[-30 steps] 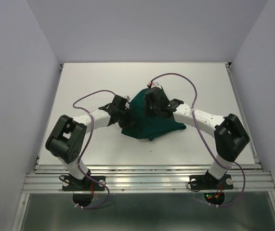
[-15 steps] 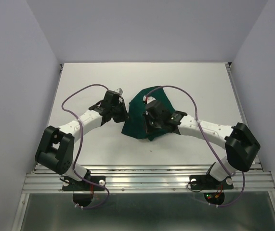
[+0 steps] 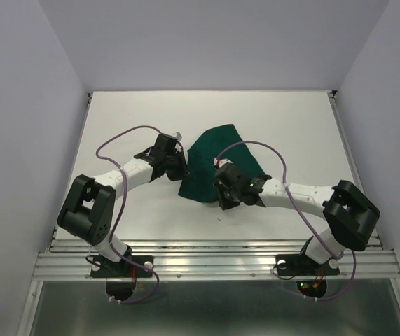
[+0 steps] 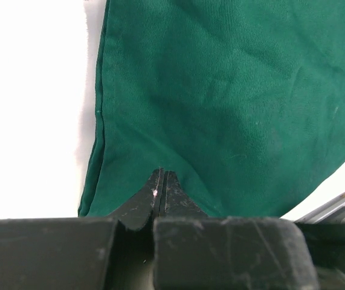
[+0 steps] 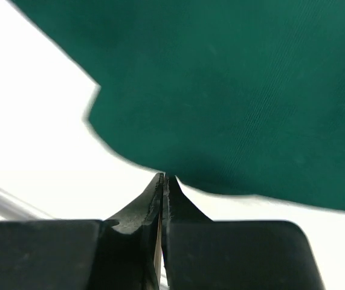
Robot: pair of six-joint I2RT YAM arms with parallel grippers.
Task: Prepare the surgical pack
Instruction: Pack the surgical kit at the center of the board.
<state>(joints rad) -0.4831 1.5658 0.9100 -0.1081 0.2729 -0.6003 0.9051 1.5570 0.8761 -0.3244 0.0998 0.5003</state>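
The dark green cloth drape [image 3: 210,157], lying just ahead of each, is being met by the clenched left gripper [image 4: 162,176] and the clenched right gripper [image 5: 164,178]; any grasp cannot be told.

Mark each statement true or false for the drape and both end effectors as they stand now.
1. The drape is dark green. True.
2. The left end effector and right end effector stand wide open. False: both have their fingers closed together.
3. The drape covers the whole table. False: it lies near the middle, with white tabletop showing on every side of it.
4. The left end effector is at the drape's left side and the right end effector is at its near edge. True.
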